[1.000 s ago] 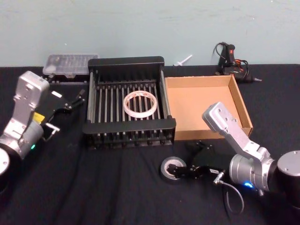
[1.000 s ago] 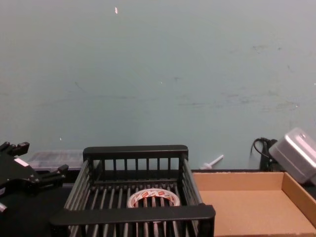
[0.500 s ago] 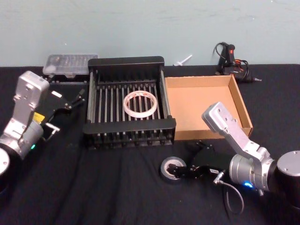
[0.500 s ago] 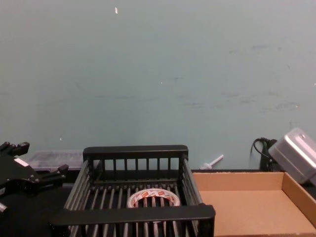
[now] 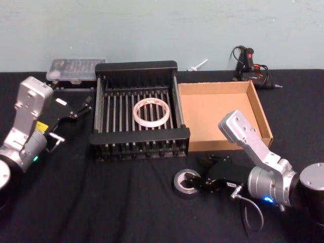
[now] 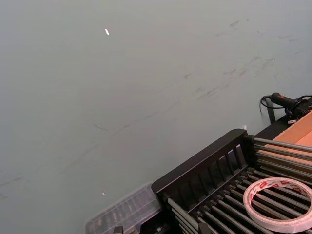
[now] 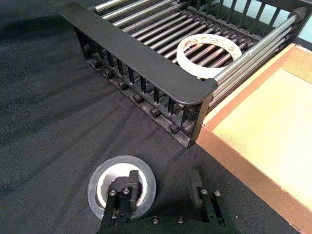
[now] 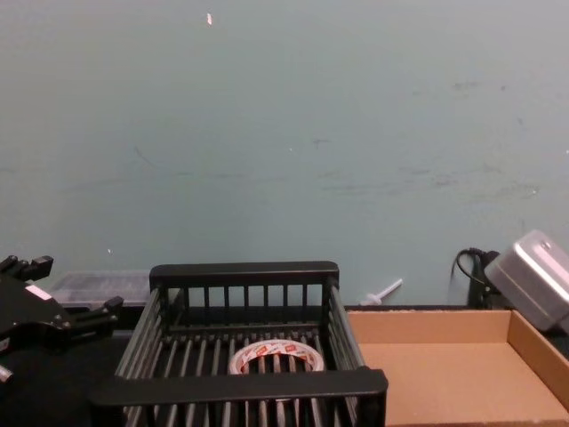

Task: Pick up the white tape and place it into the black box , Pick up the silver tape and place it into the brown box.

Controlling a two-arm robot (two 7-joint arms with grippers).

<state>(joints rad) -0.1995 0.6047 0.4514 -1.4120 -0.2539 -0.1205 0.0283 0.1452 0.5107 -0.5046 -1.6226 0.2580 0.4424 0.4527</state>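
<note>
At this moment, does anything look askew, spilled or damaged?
Nothing stands out. The white tape lies flat on the black box floor, the brown box sits square beside it, and the silver tape lies flat on the cloth with the right end effector open astride its right wall. The left end effector is parked left of the crate.

A black cloth [image 5: 101,202] is spread over the table. A clear plastic case [image 5: 76,68] with small parts inside is set at the far edge, toward eleven o'clock. A black glue gun [image 5: 248,63] with its cord is lying toward one o'clock, and a small white stick-like item [image 5: 198,65] is seen near twelve o'clock. A pale teal wall [image 8: 284,133] is seen behind.
</note>
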